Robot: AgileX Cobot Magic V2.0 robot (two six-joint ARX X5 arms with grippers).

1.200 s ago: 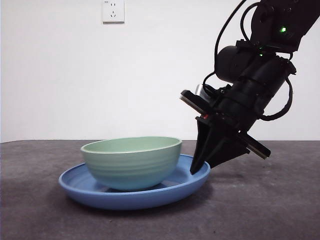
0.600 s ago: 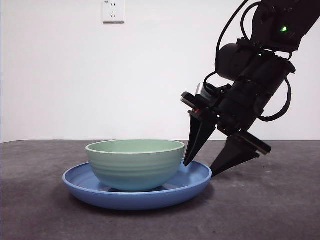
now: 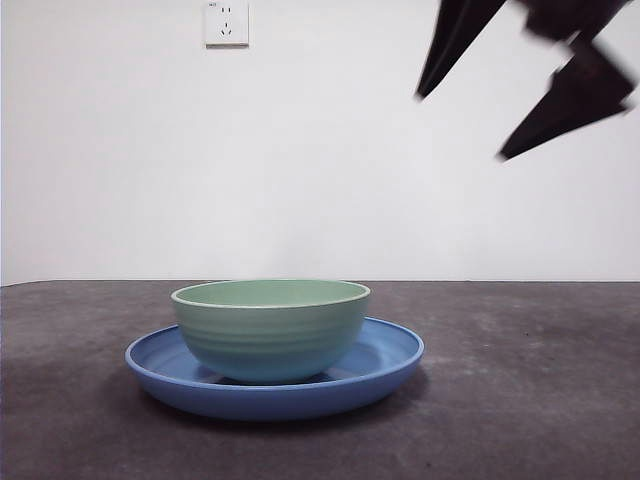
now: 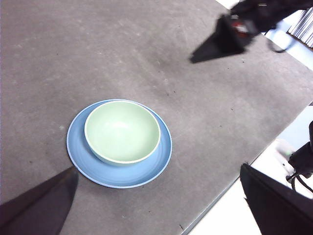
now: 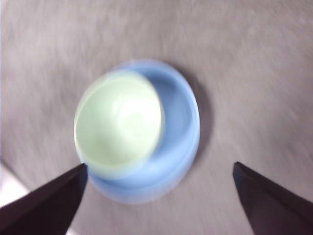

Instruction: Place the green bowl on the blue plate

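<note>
- We see the green bowl [image 3: 270,328] seated upright inside the blue plate [image 3: 385,372], a little off the plate's centre; its position matches the frame half a second earlier.
- Against that earlier frame, we note that the right gripper [image 3: 462,125] has risen from beside the plate's rim to the upper corner of the front view, well apart from both dishes.
- Its fingers [image 3: 455,40] are spread wide and hold nothing; in the right wrist view they frame the bowl [image 5: 118,128] and plate [image 5: 181,127] from above, with motion blur.
- We find the left gripper [image 4: 159,196] high above the worktop [image 4: 98,54], its fingers [image 4: 274,205] also wide apart and empty, looking down on the bowl [image 4: 122,131] in the plate [image 4: 115,174].
- In the left wrist view we also see the right gripper [image 4: 230,36] hanging over the far part of the worktop.
- The worktop [image 3: 530,400] is a dark grey, matte, faintly speckled surface.
- Behind it we see a plain white wall [image 3: 250,170] bearing one white wall socket [image 3: 226,22].
</note>
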